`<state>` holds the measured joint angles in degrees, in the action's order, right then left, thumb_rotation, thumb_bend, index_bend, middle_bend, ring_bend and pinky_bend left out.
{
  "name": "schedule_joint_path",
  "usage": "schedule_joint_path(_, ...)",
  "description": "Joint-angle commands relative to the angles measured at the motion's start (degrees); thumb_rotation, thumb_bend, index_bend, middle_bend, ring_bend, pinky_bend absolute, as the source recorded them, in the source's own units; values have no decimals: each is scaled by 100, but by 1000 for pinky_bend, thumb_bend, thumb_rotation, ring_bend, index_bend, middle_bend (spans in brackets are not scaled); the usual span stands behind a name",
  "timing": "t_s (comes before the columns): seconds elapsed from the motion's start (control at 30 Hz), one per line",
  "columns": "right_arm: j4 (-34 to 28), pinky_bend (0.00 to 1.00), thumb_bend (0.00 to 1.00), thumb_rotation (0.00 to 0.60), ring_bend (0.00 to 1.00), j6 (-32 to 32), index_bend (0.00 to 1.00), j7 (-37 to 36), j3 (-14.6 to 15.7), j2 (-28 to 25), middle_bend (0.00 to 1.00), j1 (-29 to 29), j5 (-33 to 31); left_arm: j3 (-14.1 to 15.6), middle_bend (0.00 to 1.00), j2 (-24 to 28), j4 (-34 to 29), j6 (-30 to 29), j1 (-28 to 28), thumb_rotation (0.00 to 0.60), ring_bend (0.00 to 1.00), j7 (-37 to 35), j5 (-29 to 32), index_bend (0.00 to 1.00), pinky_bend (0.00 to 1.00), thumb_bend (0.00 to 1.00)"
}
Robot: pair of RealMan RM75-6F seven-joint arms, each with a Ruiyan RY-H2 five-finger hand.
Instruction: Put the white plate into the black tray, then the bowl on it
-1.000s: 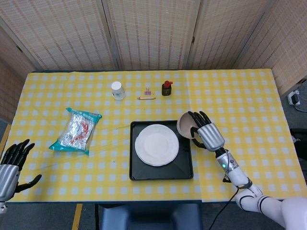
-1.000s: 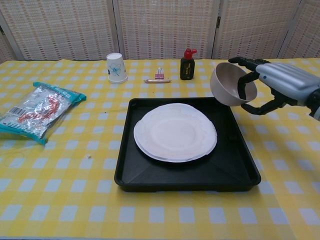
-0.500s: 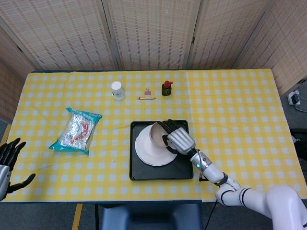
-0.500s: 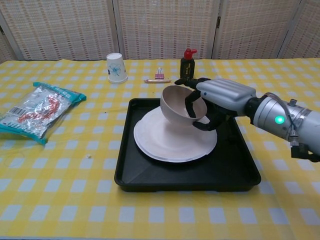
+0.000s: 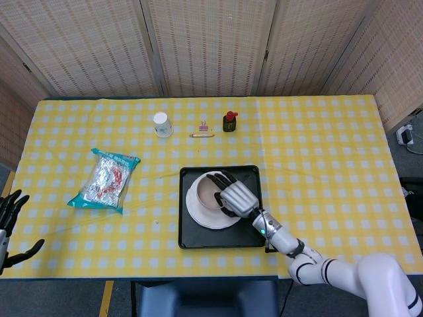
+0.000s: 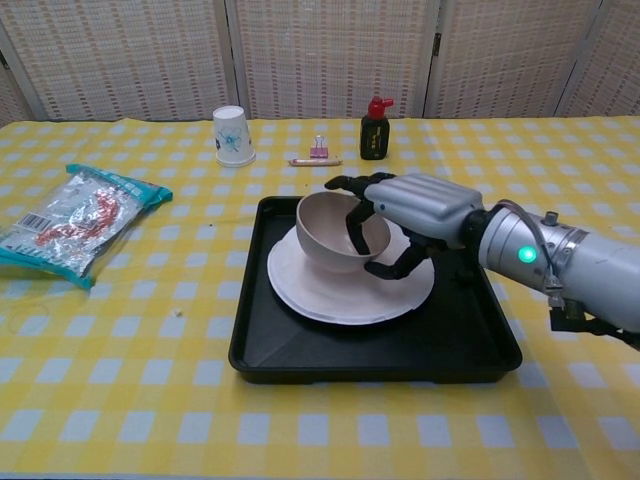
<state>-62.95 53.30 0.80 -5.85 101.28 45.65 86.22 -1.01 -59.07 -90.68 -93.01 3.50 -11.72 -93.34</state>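
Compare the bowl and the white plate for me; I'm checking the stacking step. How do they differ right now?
The bowl is deep and beige, while the white plate is flat and whiter. The right robot hand grips the bowl's rim; nothing holds the plate. The bowl sits slightly tilted on the plate; the plate lies flat in the black tray. Both are round and inside the tray.

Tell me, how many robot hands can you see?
2. The right hand holds the bowl over the white plate. The left hand is at the table's near left edge.
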Motion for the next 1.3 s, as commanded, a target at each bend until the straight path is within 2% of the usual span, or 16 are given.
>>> schedule_joint_path(0.03, -121, 0, 448, 600, 0, 49, 707, 92, 37, -81, 35, -45, -7, 5, 45, -4, -7, -2, -1, 600, 21, 13, -14, 0, 0, 249)
schedule_joint_path(0.43, -291, 0, 448, 600, 0, -95, 697, 434, 44, -163, 28, -63, -208, 10, 45, -9, -32, 5, -3, 600, 21, 64, -39, 0, 0, 249)
schedule_joint_path(0.5, -314, 0, 449, 600, 0, -121, 649, 444, 58, -188, 18, -62, -219, 12, 45, -11, -25, 9, -5, 600, 21, 57, -34, 0, 0, 250)
schedule_joint_path(0.67, -421, 0, 448, 600, 0, -142, 400, 523, 82, -288, 0, -92, -264, 17, 45, -15, -18, 27, 2, 600, 21, 47, -42, 0, 0, 249)
schedule_joint_path(0.77, -519, 0, 448, 600, 0, -127, 297, 592, 93, -369, 0, -117, -283, 16, 45, -18, -20, 29, 4, 600, 21, 58, -46, 0, 0, 249)
schedule_joint_path(0.97, -723, 0, 448, 600, 0, -12, 198, 691, 111, -520, 0, -176, -258, 27, 45, -31, -25, 47, 7, 600, 21, 89, -58, 0, 0, 249)
schedule_joint_path(1.1, -951, 0, 448, 600, 0, 277, 156, 698, 135, -697, 0, -307, -161, 23, 45, -33, -18, 44, 8, 600, 21, 97, -57, 0, 0, 250)
schedule_joint_path(1.3, -1684, 0, 448, 600, 0, 1275, 31, 706, 171, -1290, 0, -919, -90, 13, 45, -56, 2, 97, 22, 600, 21, 160, -11, 0, 0, 250)
